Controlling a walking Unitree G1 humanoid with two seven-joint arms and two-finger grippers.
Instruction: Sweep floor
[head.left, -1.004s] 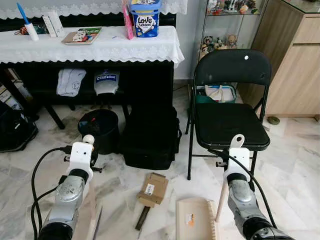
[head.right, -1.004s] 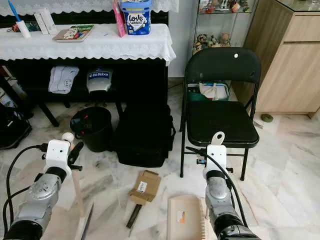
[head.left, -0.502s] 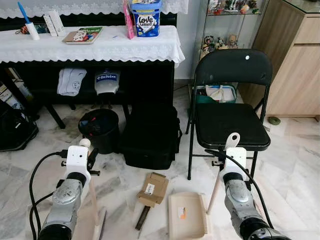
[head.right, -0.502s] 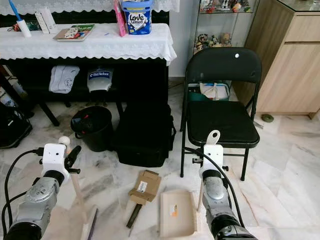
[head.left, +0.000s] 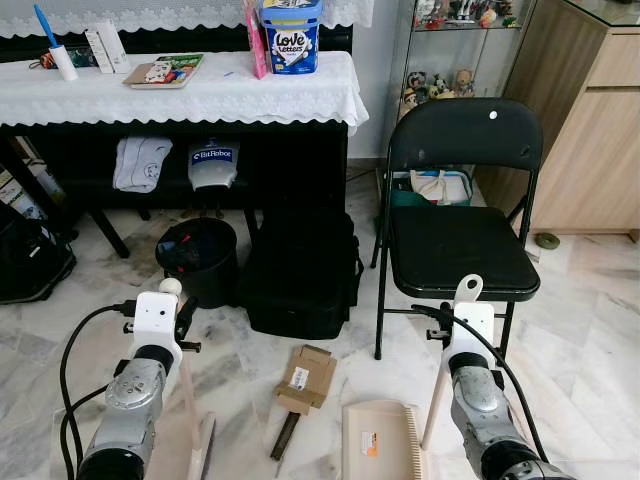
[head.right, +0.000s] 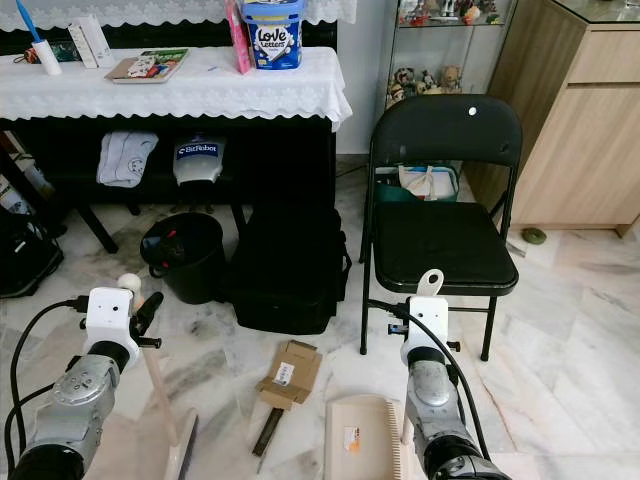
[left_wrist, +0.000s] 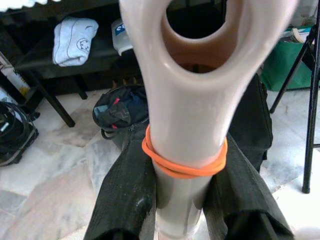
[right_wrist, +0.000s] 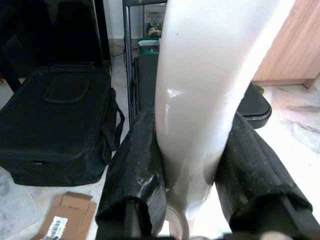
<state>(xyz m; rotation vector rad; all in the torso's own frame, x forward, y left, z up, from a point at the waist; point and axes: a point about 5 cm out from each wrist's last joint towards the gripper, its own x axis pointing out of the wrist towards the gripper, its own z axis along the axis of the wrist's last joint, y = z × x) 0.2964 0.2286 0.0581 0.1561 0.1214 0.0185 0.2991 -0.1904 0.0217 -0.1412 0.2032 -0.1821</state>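
Lower centre of the frame: a flattened cardboard scrap (head.left: 306, 378) lies on the marble floor (head.left: 590, 330), with the cream dustpan (head.left: 381, 440) just right of it at the bottom edge. My right end effector (right_wrist: 192, 200) is clenched on the dustpan handle (head.left: 441, 385); my left end effector (left_wrist: 182, 200) is clenched on the broom handle (head.right: 158, 385), banded in orange. Behind stand a black bag (head.left: 300, 270), a black bin (head.left: 197, 260), a folding chair (head.left: 460, 230) and the cloth-covered desk (head.left: 200, 95).

Head eyes look down; wrist cameras close on handles
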